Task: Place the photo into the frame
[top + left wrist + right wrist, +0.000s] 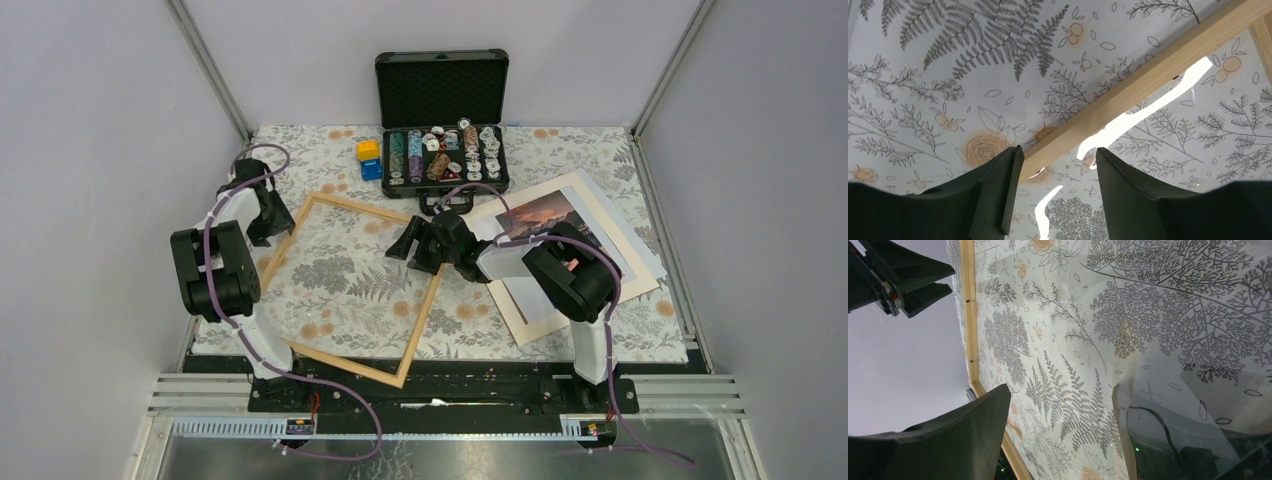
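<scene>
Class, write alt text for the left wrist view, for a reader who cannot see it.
Between the open fingers of the left gripper, a light wood rail of the frame runs diagonally to the upper right. A fern-and-flower tablecloth lies beneath.

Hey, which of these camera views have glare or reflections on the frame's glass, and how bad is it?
Left wrist: blown-out white glare streaks on the glass just below the frame rail. Right wrist: a dark reflection clouds the glass at lower right. Top external: evenly lit, sharp, no obvious glare.
</scene>
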